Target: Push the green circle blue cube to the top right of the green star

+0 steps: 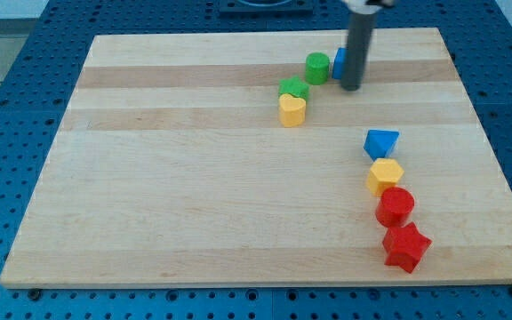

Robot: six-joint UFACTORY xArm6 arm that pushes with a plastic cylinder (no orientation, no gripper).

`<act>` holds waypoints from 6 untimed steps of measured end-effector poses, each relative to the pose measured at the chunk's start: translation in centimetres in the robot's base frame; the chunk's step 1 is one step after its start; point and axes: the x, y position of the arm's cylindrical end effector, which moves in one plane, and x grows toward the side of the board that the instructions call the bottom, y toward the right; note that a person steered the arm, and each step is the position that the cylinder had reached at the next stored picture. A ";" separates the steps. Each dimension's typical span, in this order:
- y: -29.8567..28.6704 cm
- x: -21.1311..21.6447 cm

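My tip [351,87] carried no pincer and touched the blue cube [338,62], with the green circle [317,67] beyond. Both likely light, rigid, free-sliding; push flat faces toward the green star [293,89].

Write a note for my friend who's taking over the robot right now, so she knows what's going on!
My tip touches the board just right of the blue cube, partly hiding it.
The green circle sits immediately left of the cube, near the view's top.
The green star lies down-left of the circle, with a yellow heart right below it.
Done: circle and cube are already up-right of the star.
Left: check the placement; maybe a small nudge closer.
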 end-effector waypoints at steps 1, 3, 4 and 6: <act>1.2 -3.5; -3.8 -6.0; -3.8 -6.1; -5.9 -3.2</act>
